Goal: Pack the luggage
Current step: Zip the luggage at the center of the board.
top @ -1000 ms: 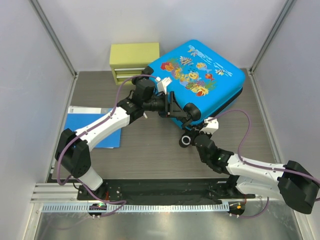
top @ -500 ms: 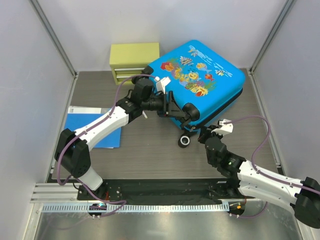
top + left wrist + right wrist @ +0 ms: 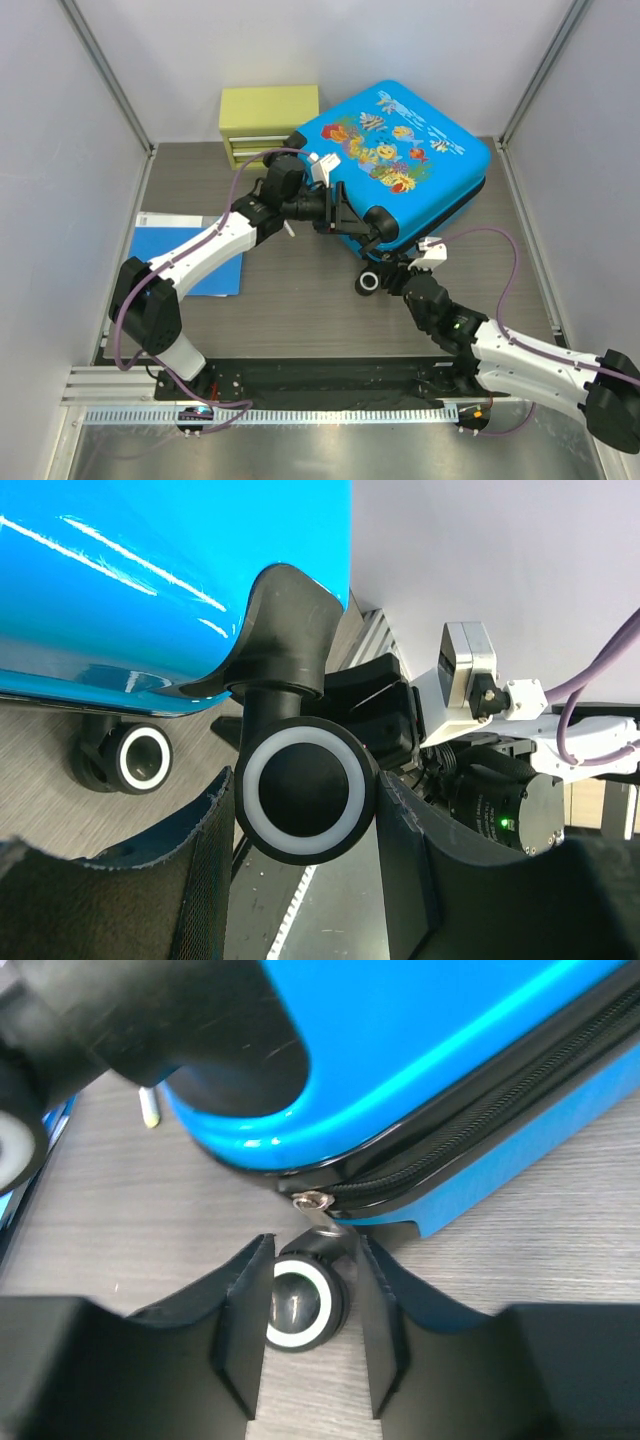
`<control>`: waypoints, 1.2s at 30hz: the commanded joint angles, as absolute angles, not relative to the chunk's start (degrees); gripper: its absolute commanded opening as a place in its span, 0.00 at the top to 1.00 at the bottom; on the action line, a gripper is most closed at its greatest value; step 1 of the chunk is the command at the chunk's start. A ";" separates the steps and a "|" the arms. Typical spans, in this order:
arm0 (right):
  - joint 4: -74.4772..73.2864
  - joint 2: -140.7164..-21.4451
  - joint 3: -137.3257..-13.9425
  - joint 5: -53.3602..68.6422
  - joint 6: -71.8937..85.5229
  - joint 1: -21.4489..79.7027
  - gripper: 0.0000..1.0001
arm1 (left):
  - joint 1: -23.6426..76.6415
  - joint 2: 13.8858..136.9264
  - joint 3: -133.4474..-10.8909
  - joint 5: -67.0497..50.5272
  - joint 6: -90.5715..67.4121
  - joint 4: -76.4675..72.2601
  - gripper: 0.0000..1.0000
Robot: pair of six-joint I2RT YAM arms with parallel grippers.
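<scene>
Seen at one o'clock on the worktop (image 3: 300,290): the luggage (image 3: 420,150), closed, lying flat. Clamped in the partway-open left claw (image 3: 305,785): the upper wheel (image 3: 305,792) at its seven o'clock corner. Parted near the lower wheel (image 3: 298,1305), holding nothing: the right claw (image 3: 312,1245).

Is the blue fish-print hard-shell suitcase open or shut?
Shut: both shells of the blue suitcase meet, zip closed along the visible seam.
</scene>
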State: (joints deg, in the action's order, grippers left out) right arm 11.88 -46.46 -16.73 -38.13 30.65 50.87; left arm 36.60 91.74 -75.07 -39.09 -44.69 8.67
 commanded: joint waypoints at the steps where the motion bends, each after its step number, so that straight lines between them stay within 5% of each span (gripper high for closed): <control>1: 11.25 -44.03 -19.16 -33.93 29.97 50.89 0.53 | 30.76 89.91 -77.87 -30.67 -40.34 0.70 1.00; 27: 24.17 -58.09 -20.92 -41.83 30.06 51.59 0.46 | 30.76 87.89 -76.03 -31.82 -39.02 0.44 1.00; 36: 25.49 -61.78 -22.15 -47.89 31.73 53.79 0.58 | 30.76 87.28 -75.59 -31.82 -39.02 0.35 1.00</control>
State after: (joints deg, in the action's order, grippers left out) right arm 19.11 -61.08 -19.38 -41.71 30.22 52.64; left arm 35.97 91.22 -74.46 -40.60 -42.94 8.49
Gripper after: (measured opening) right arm 0.464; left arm 0.502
